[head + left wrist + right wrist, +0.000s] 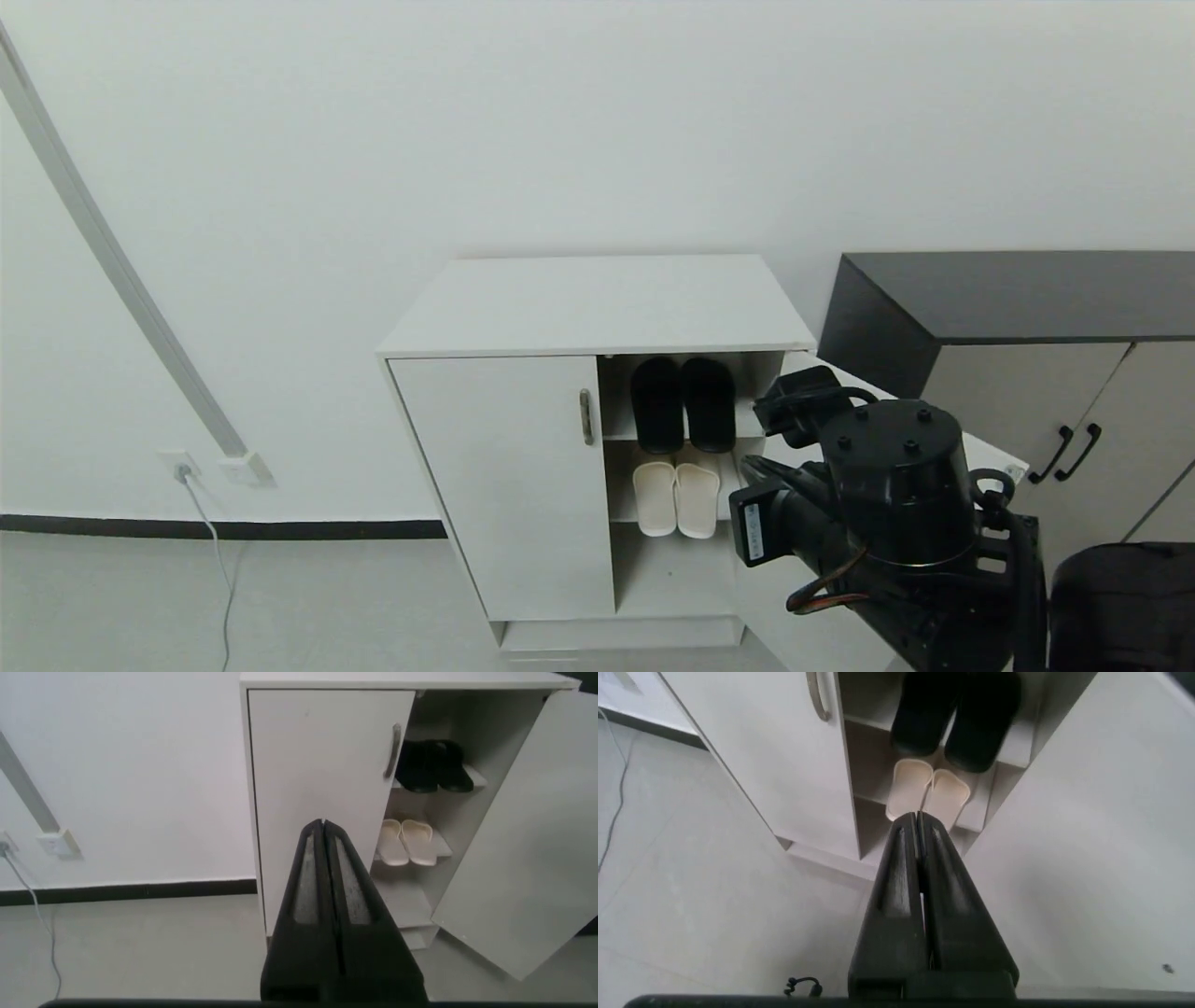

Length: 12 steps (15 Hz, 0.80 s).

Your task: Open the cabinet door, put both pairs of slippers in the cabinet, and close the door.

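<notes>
Inside the cabinet [597, 303], on its right side, we see the black slippers [683, 403] side by side on the upper shelf and the white slippers [676, 497] on the shelf below, each pair tucked within the opening. Our right claw [920, 821] is pressed together and empty, close to the open door [519, 831], placed, we judge, to push it shut. Our left claw [322, 831], also pressed together, hangs well back, facing the shut left door [504, 476]. Only closing remains.
</notes>
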Motion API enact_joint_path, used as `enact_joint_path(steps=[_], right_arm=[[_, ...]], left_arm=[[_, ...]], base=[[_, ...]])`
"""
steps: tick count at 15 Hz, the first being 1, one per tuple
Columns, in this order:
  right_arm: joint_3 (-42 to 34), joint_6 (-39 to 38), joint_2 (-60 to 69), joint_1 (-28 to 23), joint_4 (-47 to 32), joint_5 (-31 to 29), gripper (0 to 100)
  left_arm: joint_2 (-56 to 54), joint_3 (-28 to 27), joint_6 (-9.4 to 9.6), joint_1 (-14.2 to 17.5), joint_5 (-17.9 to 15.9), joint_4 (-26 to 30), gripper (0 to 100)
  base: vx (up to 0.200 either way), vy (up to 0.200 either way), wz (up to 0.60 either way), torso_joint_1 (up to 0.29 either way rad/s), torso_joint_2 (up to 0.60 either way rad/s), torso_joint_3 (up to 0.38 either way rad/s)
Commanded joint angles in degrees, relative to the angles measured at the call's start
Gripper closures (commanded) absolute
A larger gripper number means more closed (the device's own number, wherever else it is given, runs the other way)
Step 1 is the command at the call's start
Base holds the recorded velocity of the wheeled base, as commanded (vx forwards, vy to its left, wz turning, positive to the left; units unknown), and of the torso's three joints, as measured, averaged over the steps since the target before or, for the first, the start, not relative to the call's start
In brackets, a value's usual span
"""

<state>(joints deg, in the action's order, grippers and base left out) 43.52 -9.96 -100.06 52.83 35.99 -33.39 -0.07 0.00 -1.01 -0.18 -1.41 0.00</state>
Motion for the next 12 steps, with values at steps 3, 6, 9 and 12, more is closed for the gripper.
enact_joint_path(steps=[3, 6, 9, 12], right_arm=[[0.2, 0.0, -0.9, -0.3, 0.0, 0.0, 100], [0.1, 0.1, -1.2, -0.7, 0.1, 0.0, 100], [-0.1, 0.2, -1.4, -0.7, 0.1, 0.0, 100], [-0.1, 0.2, -1.5, -0.7, 0.0, 0.0, 100]], left_arm=[[0.1, 0.0, -0.04, 0.0, 0.0, 0.0, 100], [0.1, 0.0, -0.04, 0.0, 0.0, 0.0, 100], [0.1, 0.0, -0.04, 0.0, 0.0, 0.0, 100], [0.1, 0.0, 0.05, 0.0, -0.1, 0.0, 100]], base=[[0.000, 0.000, 0.00, 0.261, -0.60, -0.338], [0.000, 0.000, 0.00, 0.240, -0.55, -0.310], [0.000, 0.000, 0.00, 0.082, -0.17, -0.100], [0.000, 0.000, 0.00, 0.000, 0.00, 0.000]])
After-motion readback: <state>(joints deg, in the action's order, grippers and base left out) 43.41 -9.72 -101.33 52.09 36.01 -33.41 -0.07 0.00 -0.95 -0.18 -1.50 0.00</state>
